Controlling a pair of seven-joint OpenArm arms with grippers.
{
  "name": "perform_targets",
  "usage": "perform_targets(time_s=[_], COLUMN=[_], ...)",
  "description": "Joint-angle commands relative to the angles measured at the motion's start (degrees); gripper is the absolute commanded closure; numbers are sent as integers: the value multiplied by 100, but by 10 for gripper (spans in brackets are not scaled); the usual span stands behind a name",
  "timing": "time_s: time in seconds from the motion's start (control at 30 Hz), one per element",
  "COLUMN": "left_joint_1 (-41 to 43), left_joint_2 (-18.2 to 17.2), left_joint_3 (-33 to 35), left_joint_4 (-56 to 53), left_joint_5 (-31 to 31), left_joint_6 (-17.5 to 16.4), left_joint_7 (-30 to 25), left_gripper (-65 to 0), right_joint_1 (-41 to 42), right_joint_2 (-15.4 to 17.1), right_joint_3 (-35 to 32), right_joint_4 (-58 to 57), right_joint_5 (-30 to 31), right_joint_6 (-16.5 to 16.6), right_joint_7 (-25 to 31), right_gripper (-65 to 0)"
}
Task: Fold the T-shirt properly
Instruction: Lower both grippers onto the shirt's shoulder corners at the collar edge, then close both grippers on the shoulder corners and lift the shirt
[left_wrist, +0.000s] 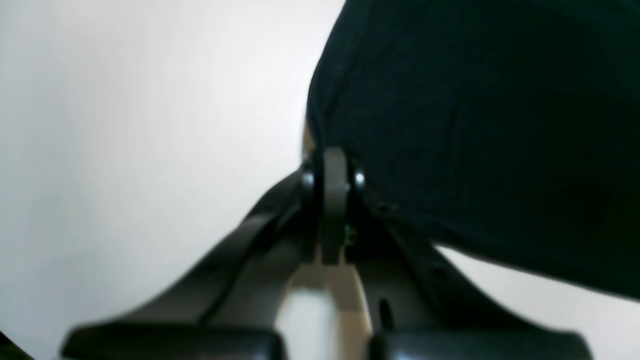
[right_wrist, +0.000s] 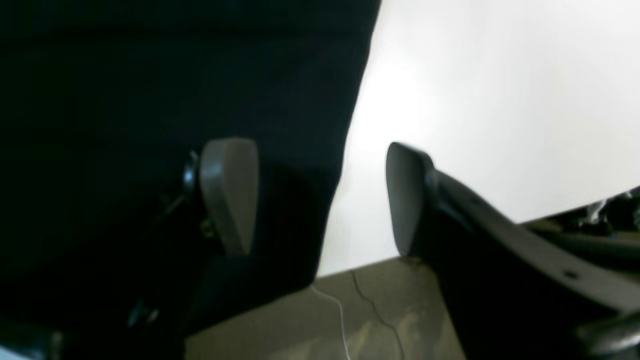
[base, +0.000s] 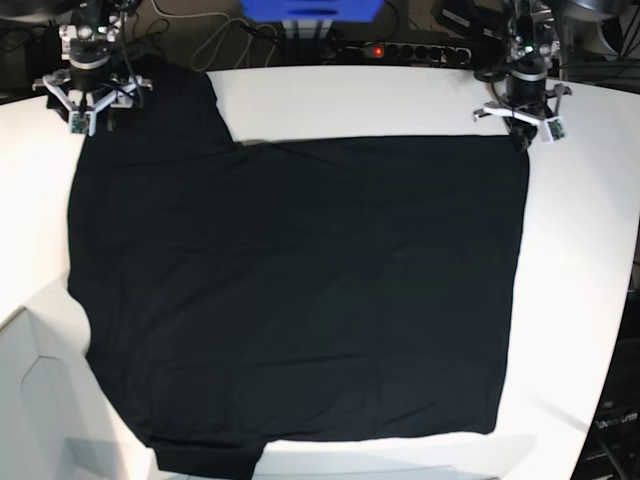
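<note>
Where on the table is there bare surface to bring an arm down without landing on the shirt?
Bare table runs along the far edge between the two arms, and down the side past the T-shirt hem below the left end effector. A thin strip borders the near edge. The middle is covered by cloth, and the right end effector sits over a sleeve.

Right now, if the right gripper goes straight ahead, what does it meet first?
Probably the T-shirt edge: the open right gripper straddles it, one finger over cloth, the other over bare table. Depth is unclear.

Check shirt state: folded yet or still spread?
Spread. The T-shirt lies flat, covering most of the table, one sleeve out at the far corner; no fold visible.
</note>
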Motion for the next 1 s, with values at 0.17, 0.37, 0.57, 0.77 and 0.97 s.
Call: perform_targets(time_s=[0.17, 0.37, 0.57, 0.77, 0.97], left_joint_1=[58, 58, 58, 58, 58], left_joint_2=[-55, -55, -55, -55, -46], left_joint_3=[-45, -45, -45, -54, -239], left_joint_4=[55, 55, 64, 125, 195], left_joint_5=[11, 20, 38, 29, 20], left_joint_6=[23, 23, 32, 41, 41], left_joint_7=[-42, -42, -42, -42, -33], left_gripper=[0, 0, 0, 0, 0], right_joint_1=[175, 333, 474, 500, 456], right_joint_2=[48, 13, 4, 4, -128], right_joint_3=[56, 74, 65, 74, 504], right_joint_4=[-299, -484, -616, -581, -35], right_joint_5=[-10, -10, -10, -10, -10], right_joint_6=[-14, 724, 1006, 1014, 1014], right_joint_7=[117, 99, -279, -384, -349], right_gripper=[-415, -389, -241, 0, 0])
